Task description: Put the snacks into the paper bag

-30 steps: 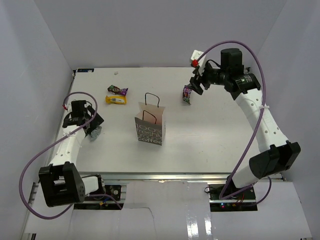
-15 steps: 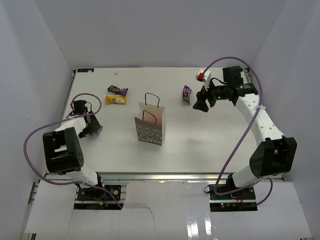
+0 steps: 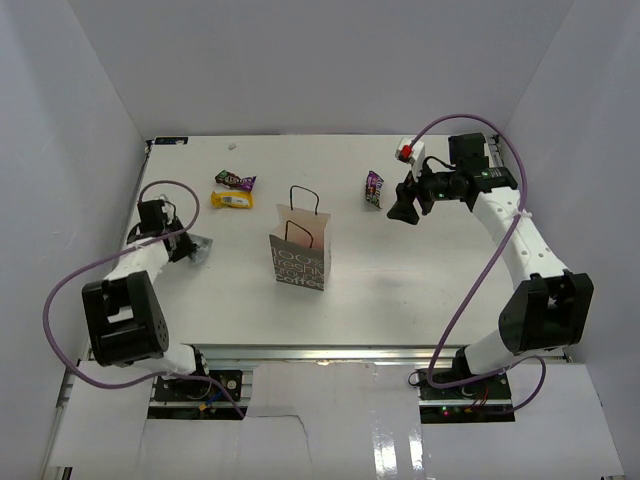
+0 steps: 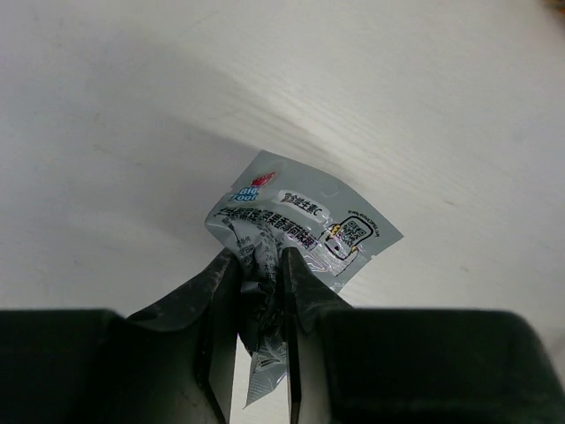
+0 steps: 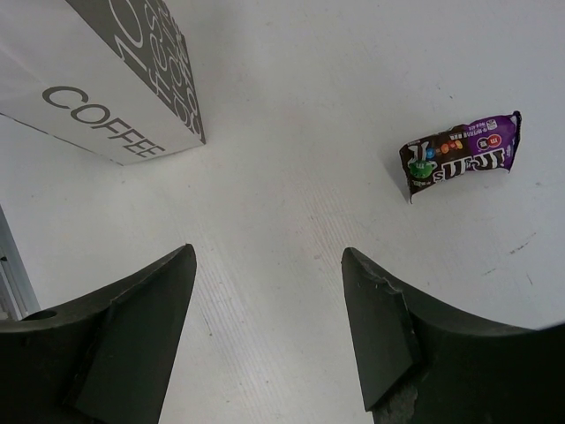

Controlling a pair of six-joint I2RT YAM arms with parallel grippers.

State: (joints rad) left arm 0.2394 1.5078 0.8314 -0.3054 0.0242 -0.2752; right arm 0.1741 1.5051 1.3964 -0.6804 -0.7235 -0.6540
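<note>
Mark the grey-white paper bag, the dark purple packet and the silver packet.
Grey-white paper bag (image 3: 300, 265): top view, printed front.
Dark purple shiny packet (image 5: 459, 156): right wrist view, its middle.
Silver crinkled packet (image 4: 300, 221): left wrist view, printed face.

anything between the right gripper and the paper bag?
No. In the top view only bare tabletop separates the right gripper from the paper bag. The purple M&M's packet lies off that line, farther back. The right wrist view agrees.

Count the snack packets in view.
4: purple packet and yellow bar left-rear of the bag, second purple packet right-rear, silvery packet in the left gripper. Others may be inside.
</note>
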